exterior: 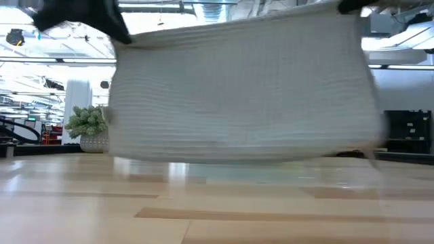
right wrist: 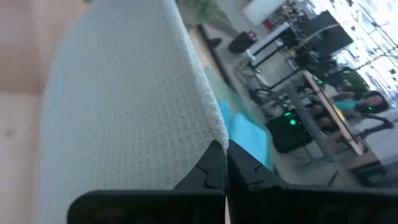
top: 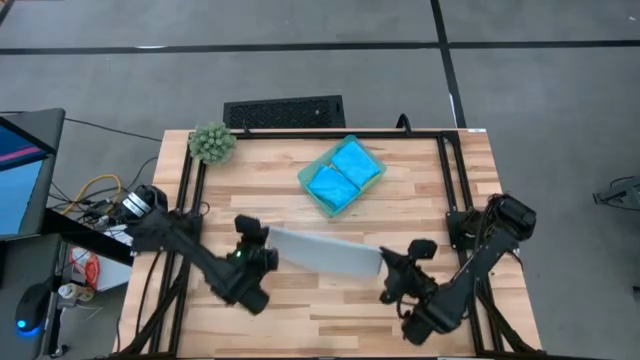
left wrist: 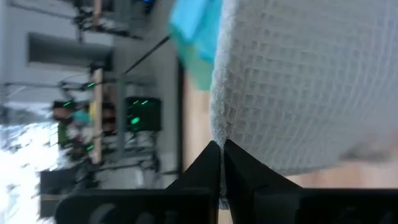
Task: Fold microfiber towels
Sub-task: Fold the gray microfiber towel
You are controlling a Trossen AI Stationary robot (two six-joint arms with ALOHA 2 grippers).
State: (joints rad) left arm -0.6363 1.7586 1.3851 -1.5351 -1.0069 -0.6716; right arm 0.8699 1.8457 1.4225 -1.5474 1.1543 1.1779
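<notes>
The light grey towel [top: 325,254] is being held aloft between the two arms, its long axis running across the desk [top: 420,200] from the left tool [top: 262,246] to the right tool [top: 388,265]. Each tool is being kept pinched shut on one upper corner, so the sheet is hanging as a taut curtain with its lower edge just clear of the wood. Neither arm is nearer. Two blue towels [top: 342,175] are lying folded in the tray [top: 306,181], well behind the hanging cloth.
</notes>
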